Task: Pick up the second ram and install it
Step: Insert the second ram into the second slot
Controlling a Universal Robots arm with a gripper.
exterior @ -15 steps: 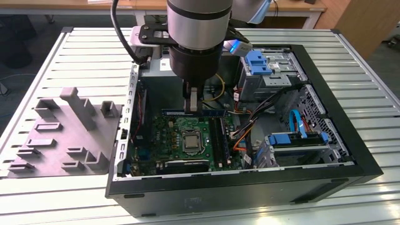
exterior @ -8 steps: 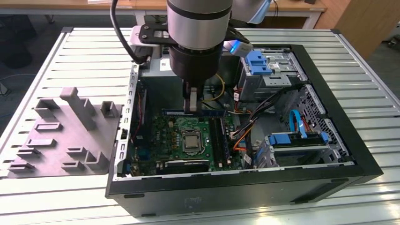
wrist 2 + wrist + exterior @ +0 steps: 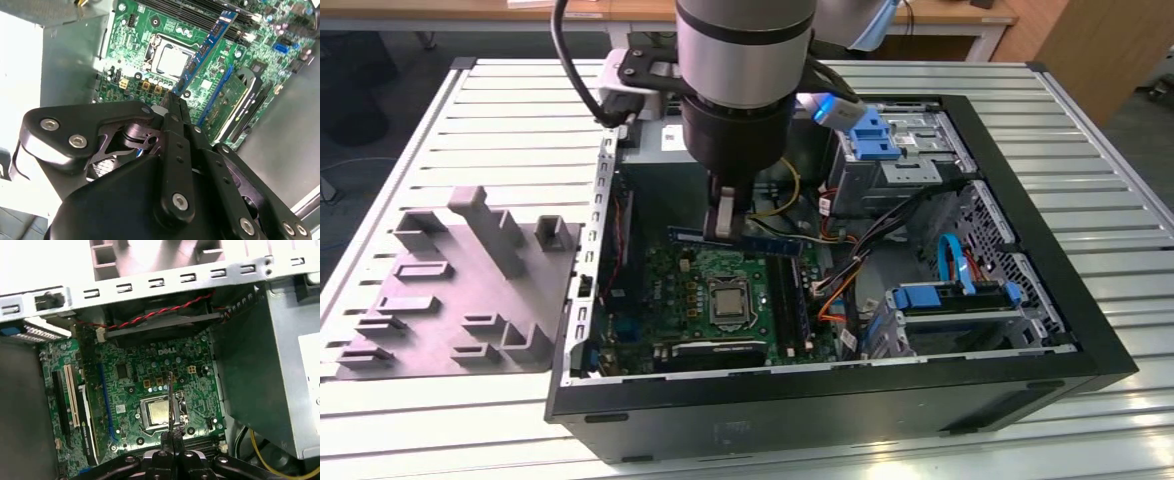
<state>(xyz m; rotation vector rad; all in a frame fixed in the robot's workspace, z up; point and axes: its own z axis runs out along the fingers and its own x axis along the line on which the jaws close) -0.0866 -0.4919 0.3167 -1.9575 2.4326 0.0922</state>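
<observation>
The gripper (image 3: pixel 722 232) is closed on the second ram (image 3: pixel 767 242), pinching it near its middle. In the exterior view the stick juts out on both sides of the fingers, dipping slightly toward that view's right. It hangs inside the open computer case (image 3: pixel 854 400), above the motherboard (image 3: pixel 670 275) and just past the processor (image 3: pixel 724 300), touching none of the slots below. The stick is long, thin and flat, a blue-green board with a row of black chips along its face. The second wrist view shows that face well: the second ram (image 3: pixel 206 46) runs away from the gripper (image 3: pixel 174 99) on a slant over the processor (image 3: pixel 172 61), beside an upright green card (image 3: pixel 227 102) seated in a black slot. In the first wrist view the same stick is seen edge-on, so the second ram (image 3: pixel 171 400) is a thin dark line rising from the gripper (image 3: pixel 173 440) across the processor (image 3: pixel 161 412). That view also takes in a twisted red and black wire (image 3: pixel 150 315) and a grey metal box (image 3: pixel 265 365) at the side. The exterior view adds the slatted table (image 3: pixel 1121 430) carrying the case and a grey moulded tray (image 3: pixel 454 290) on it.
</observation>
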